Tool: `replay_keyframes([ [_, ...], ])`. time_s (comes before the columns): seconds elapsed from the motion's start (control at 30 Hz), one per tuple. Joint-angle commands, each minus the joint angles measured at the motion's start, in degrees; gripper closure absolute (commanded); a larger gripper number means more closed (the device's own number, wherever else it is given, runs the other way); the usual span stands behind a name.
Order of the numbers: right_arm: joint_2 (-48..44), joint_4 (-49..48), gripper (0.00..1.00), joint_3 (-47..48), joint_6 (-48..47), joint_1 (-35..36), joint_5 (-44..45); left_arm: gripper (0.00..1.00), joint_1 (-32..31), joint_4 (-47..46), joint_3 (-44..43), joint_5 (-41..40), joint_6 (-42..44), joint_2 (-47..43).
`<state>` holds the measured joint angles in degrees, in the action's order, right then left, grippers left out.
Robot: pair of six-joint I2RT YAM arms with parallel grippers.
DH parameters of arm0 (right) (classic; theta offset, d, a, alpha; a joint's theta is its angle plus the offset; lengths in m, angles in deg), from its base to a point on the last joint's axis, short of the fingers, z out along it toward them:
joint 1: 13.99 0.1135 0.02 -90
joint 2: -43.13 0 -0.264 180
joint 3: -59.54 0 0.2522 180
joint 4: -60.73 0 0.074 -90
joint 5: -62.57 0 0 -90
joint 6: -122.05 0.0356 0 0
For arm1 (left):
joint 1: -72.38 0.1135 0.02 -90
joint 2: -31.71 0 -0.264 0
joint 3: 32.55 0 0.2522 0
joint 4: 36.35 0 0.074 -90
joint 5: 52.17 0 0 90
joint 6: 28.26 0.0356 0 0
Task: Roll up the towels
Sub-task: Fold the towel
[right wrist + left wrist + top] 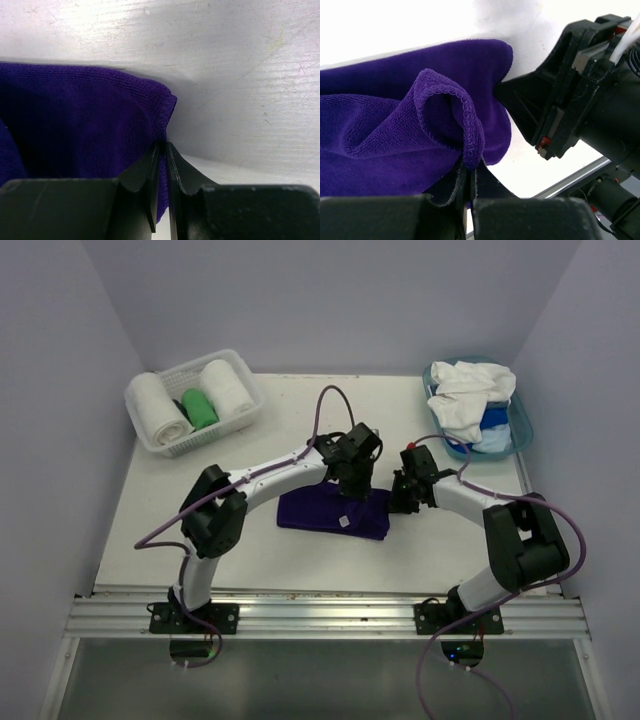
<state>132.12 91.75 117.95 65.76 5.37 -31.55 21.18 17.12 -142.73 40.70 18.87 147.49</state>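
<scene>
A deep purple towel [330, 515] lies folded in the middle of the table. My left gripper [350, 490] is above its far right part, shut on a raised hemmed fold of the cloth [469, 170]. The purple towel [380, 125] bulges up to the jaws in the left wrist view. My right gripper [398, 502] is at the towel's right edge. In the right wrist view its jaws [162, 147] are closed on the purple towel [75, 120], with a thin strip of cloth between them.
A white lattice basket [150, 443] at the back left holds two rolled white towels [158, 410] and a rolled green one [200, 408]. A teal tub [522, 425] at the back right holds a loose white towel [470, 395] over blue cloth [497, 420].
</scene>
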Motion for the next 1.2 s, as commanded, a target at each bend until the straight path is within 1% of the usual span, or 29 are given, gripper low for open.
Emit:
replay_keyframes([
  [0.0, 2.7, 0.8, 0.85, -1.8, 0.0, -0.1, 1.6, 1.00, -0.7, -3.2, -2.9, 3.8, -0.1, 0.8],
  [0.27, 1.6, 1.2, 0.85, -2.6, 0.2, -0.2, 2.4, 1.00, -0.7, -3.0, -5.2, 4.4, 0.0, 4.0],
  [0.47, 0.4, 1.5, 0.84, -3.5, 0.2, -0.1, 2.9, 1.00, -0.7, -5.7, -4.3, 5.8, -0.5, 4.6],
  [0.5, 0.0, 1.5, 0.84, -3.6, 0.3, -0.1, 3.0, 0.93, -0.7, -6.6, -3.9, 6.3, -0.5, 4.6],
  [0.57, -0.5, 1.9, 0.83, -3.8, 0.4, -0.1, 3.4, 0.87, -0.7, -7.4, -2.9, 7.0, -0.5, 4.4],
  [0.63, -1.7, 2.3, 0.82, -3.8, 0.5, -0.2, 3.9, 0.76, -0.7, -7.6, -2.9, 7.6, -0.3, 3.9],
  [0.67, -2.2, 3.5, 0.81, -3.8, 0.6, -0.1, 3.9, 0.68, -0.7, -7.5, -2.9, 7.4, -0.2, 3.0],
  [0.7, -2.9, 4.0, 0.78, -3.8, 1.0, -0.1, 5.2, 0.58, -0.7, -7.4, -2.7, 7.0, 0.1, 2.3],
  [0.77, -5.5, 5.1, 0.73, -4.4, 1.3, -0.3, 6.5, 0.46, -0.7, -7.3, -2.6, 6.0, 0.8, 0.2],
  [0.8, -6.4, 5.2, 0.66, -4.6, 1.2, -0.4, 7.8, 0.39, -0.7, -6.7, -2.6, 5.7, 0.9, -0.6],
  [0.87, -8.5, 6.5, 0.62, -5.1, 1.0, -0.9, 9.0, 0.38, -0.7, -6.0, -2.3, 4.5, 1.5, -3.4],
  [1.0, -11.6, 7.6, 0.60, -5.4, 0.5, -1.6, 9.6, 0.39, -0.1, -6.0, 1.8, 2.6, 1.7, -9.3],
  [1.17, -15.9, 8.4, 0.57, -4.4, 0.7, -1.6, 8.8, 0.41, 3.8, -7.8, 12.8, 2.0, 0.7, -18.4],
])
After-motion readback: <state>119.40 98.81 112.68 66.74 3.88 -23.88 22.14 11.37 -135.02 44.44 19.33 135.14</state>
